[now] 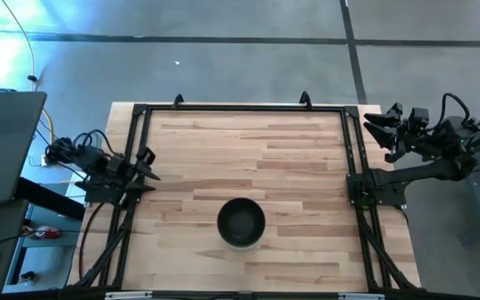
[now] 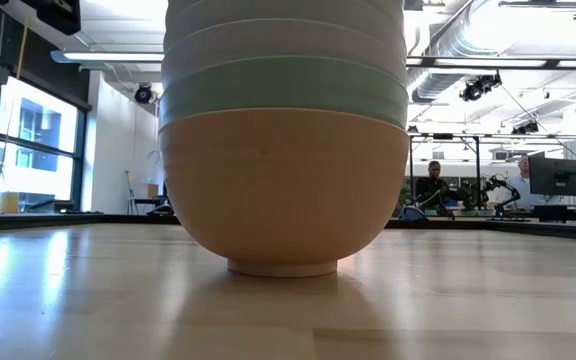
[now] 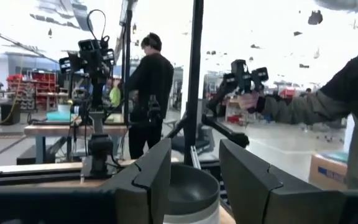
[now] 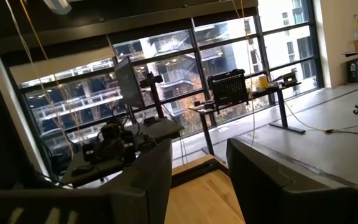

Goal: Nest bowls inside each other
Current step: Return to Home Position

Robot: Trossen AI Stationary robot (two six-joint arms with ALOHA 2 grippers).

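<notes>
- A stack of small round bowls (image 1: 241, 222) stands on the pale wooden plank table (image 1: 290, 150), toward its near edge and roughly midway between left and right.
- From above only the top one shows: a glossy black bowl (image 1: 241, 221), upright and open side up.
- From table height, the bottom of the stack is a peach-orange bowl (image 2: 283, 185) resting on its foot ring. A mint green bowl (image 2: 283, 92) is nested in it and a white bowl (image 2: 283, 40) in that. The upper bowls run out of the picture.
- The left gripper (image 1: 148, 167) hangs at the table's left edge, beside the black metal frame (image 1: 240, 108), well apart from the stack. Its dark fingers (image 3: 154, 174) stand apart and grip nothing; the black bowl shows in the gap between them, farther off.
- The right gripper (image 1: 379, 127) sits at the far right corner, outside the frame and well away from the bowls. Its fingers (image 4: 151, 180) are likewise spread and empty.
- Beyond the table, the left wrist view shows a standing person in dark clothing (image 3: 148, 81) and a dark sleeve (image 3: 316, 102).
</notes>
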